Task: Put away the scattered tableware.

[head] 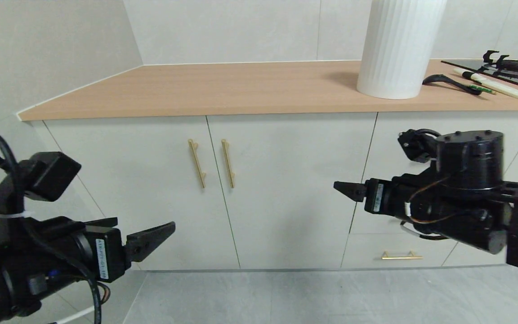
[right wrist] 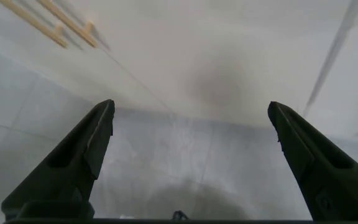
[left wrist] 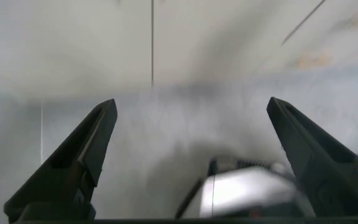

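Left gripper [left wrist: 191, 102] and right gripper [right wrist: 191, 104] hang spread and empty — low before the cabinet doors [head: 286, 180]; a black spoon [head: 450, 82] lies on the countertop [head: 196, 90].

Soft, even light from above brightens the wooden countertop [head: 196, 90], where the white vase [head: 400, 45] throws a faint shadow toward the robot's left and the black spoon [head: 450, 83] barely any; cabinet doors [head: 286, 189] below sit dimmer, seams splaying toward the head view's edges

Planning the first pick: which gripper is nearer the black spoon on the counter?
Right. The right gripper hangs below the black spoon, slightly leftward; the left gripper sits lower, much farther left.
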Robot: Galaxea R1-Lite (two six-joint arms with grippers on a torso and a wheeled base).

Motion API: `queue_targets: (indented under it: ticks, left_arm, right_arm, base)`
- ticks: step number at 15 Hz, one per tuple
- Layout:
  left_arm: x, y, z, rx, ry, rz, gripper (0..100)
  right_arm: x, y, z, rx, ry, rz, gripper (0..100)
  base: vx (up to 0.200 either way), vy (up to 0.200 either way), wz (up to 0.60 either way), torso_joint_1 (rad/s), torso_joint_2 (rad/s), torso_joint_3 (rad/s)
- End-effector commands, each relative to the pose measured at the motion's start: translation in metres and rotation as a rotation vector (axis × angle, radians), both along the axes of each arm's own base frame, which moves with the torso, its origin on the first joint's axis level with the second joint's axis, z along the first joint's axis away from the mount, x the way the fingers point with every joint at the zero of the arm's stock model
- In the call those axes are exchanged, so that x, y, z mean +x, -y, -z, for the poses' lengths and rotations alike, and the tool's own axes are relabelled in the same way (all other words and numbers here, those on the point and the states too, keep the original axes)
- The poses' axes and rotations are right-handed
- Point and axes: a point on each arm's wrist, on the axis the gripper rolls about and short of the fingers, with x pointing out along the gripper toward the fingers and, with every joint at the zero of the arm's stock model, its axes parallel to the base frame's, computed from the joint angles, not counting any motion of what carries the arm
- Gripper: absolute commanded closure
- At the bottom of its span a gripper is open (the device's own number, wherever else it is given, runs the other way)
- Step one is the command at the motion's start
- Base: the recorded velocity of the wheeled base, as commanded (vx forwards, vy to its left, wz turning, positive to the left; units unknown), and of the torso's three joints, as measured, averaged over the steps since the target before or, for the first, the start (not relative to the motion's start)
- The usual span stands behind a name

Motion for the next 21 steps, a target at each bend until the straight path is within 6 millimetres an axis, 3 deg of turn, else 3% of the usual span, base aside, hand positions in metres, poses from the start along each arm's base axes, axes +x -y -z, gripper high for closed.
queue_targets:
  ticks: [1, 5, 6, 7, 10, 13, 16, 19, 21]
  left_arm:
    - [-0.017, -0.01, -0.015, -0.037, 0.103, 0.003, 0]
    - [-0.067, -0.047, -0.028, -0.043, 0.297, -0.08, 0]
    - [-0.07, -0.05, -0.028, -0.037, 0.31, -0.092, 0]
    - [-0.097, -0.066, -0.03, -0.016, 0.418, -0.17, 0]
    - [-0.148, -0.084, -0.033, 0.008, 0.595, -0.27, 0]
    - [-0.188, -0.089, -0.03, 0.031, 0.681, -0.35, 0]
    - [-0.226, -0.087, -0.007, 0.091, 0.747, -0.441, 0]
    - [-0.242, -0.084, 0.01, 0.104, 0.766, -0.479, 0]
    - [-0.243, -0.083, 0.019, 0.112, 0.759, -0.482, 0]
  right_arm:
    - [-0.05, 0.035, -0.026, 0.028, 0.111, 0.027, 0]
    - [-0.111, 0.081, -0.036, -0.037, 0.274, 0.211, 0]
    - [-0.116, 0.084, -0.037, -0.038, 0.289, 0.214, 0]
    - [-0.156, 0.112, -0.045, -0.041, 0.426, 0.225, 0]
    - [-0.193, 0.149, -0.031, -0.131, 0.535, 0.441, 0]
    - [-0.234, 0.164, -0.021, -0.119, 0.611, 0.499, 0]
    - [-0.268, 0.171, 0.002, -0.171, 0.598, 0.579, 0]
    - [-0.287, 0.174, 0.013, -0.165, 0.628, 0.601, 0]
    - [-0.29, 0.174, 0.017, -0.163, 0.628, 0.638, 0]
  base:
    - [0.0, 0.0, 0.0, 0.0, 0.0, 0.0]
    - [0.0, 0.0, 0.0, 0.0, 0.0, 0.0]
    - [0.0, 0.0, 0.0, 0.0, 0.0, 0.0]
    - [0.0, 0.0, 0.0, 0.0, 0.0, 0.0]
    - [0.0, 0.0, 0.0, 0.0, 0.0, 0.0]
    - [0.0, 0.0, 0.0, 0.0, 0.0, 0.0]
    - [0.0, 0.0, 0.0, 0.0, 0.0, 0.0]
    - [0.0, 0.0, 0.0, 0.0, 0.0, 0.0]
    - [0.0, 0.0, 0.0, 0.0, 0.0, 0.0]
